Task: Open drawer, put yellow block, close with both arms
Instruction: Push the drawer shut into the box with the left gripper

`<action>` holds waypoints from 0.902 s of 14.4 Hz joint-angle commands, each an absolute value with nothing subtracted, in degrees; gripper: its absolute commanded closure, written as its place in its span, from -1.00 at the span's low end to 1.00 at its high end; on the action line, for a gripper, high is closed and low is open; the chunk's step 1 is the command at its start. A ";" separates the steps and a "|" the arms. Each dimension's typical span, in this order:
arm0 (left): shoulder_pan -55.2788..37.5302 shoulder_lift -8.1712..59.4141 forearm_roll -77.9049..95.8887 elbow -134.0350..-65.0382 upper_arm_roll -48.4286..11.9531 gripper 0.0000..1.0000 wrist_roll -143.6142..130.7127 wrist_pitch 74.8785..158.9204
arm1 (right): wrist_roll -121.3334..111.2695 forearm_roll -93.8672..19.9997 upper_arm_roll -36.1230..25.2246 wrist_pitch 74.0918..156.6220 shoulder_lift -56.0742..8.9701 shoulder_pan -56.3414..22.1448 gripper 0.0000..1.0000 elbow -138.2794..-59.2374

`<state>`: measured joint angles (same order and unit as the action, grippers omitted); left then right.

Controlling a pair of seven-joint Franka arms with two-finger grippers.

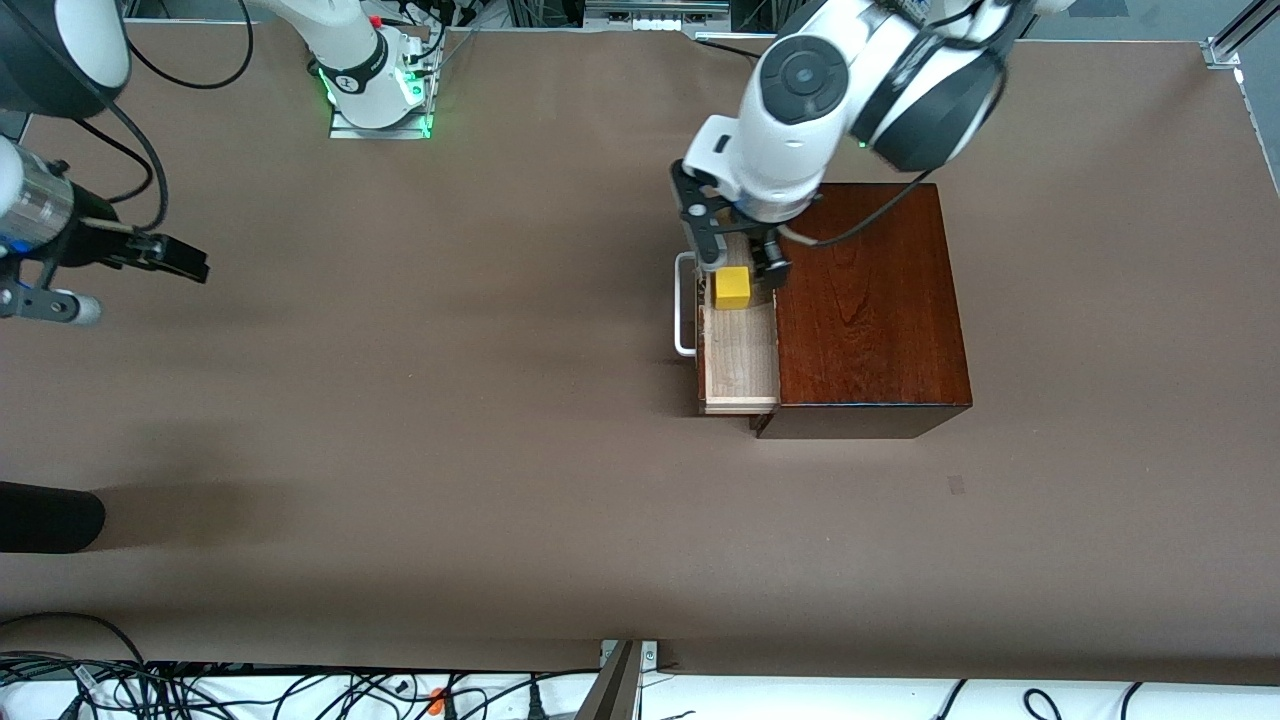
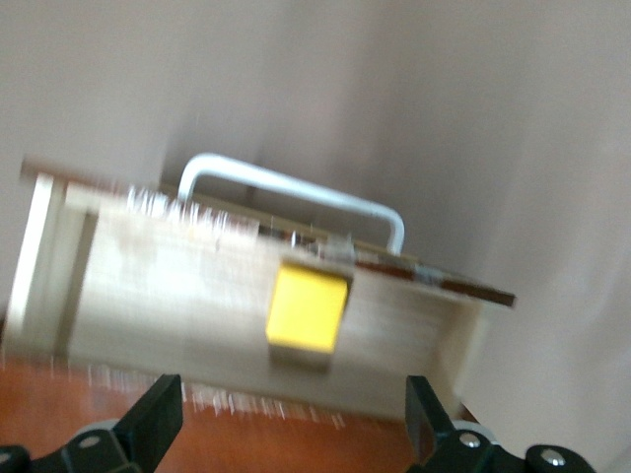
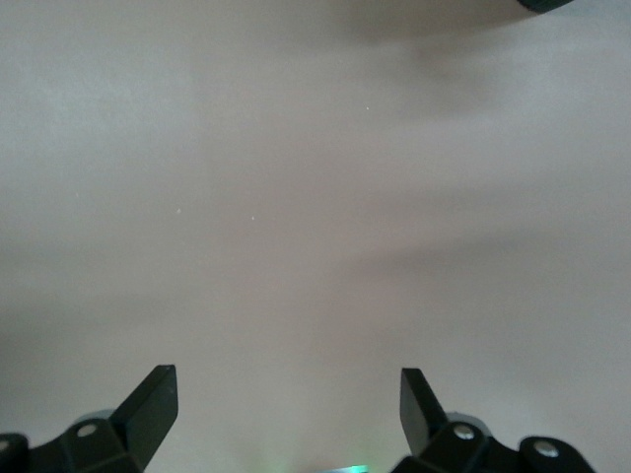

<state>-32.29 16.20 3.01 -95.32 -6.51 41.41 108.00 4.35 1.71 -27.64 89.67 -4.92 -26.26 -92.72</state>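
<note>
The drawer (image 1: 741, 362) of the dark reddish-brown wooden box (image 1: 866, 300) is pulled out toward the right arm's end of the table, its white handle (image 1: 684, 306) leading. The yellow block (image 1: 732, 287) lies on the pale drawer floor, free of any finger. My left gripper (image 1: 741, 262) is over the drawer well above the block, open and empty. In the left wrist view the block (image 2: 308, 310) rests in the drawer (image 2: 168, 286) near the handle (image 2: 296, 187), with the left gripper (image 2: 291, 414) spread wide. My right gripper (image 1: 185, 262) waits open over bare table; the right wrist view (image 3: 288, 394) shows nothing between its fingers.
A black rounded object (image 1: 45, 520) juts in at the table edge at the right arm's end. Cables (image 1: 200, 690) lie along the table edge nearest the camera. The right arm's base (image 1: 380, 95) stands farthest from the camera.
</note>
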 commanded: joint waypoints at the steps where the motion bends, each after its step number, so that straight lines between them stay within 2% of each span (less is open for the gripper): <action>1: -31.91 21.78 6.49 -93.69 -9.04 -1.00 53.85 115.72 | -2.26 2.90 -12.28 90.97 -1.06 -8.95 -1.00 -95.54; 2: -31.99 22.93 6.68 -93.78 -9.57 -1.00 56.14 118.01 | -3.50 2.90 -8.30 90.88 -0.79 -3.92 -1.00 -95.54; 3: -32.08 23.64 6.68 -94.04 -10.89 -1.00 58.34 120.21 | -3.86 2.90 -7.13 90.27 -0.62 -2.39 -1.00 -95.45; 7: -32.52 27.67 5.89 -94.75 -12.83 -1.00 59.33 126.38 | -3.96 3.16 -7.47 89.30 -0.70 -2.20 -1.00 -94.57; 13: -32.70 30.14 0.36 -97.03 -12.83 -1.00 59.33 126.65 | -3.34 3.08 -6.94 89.73 -0.88 -2.37 -1.00 -94.66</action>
<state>-32.51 29.82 2.52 -96.00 -12.96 58.17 126.08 -3.29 2.18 -8.02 89.61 -1.87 -3.16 -93.73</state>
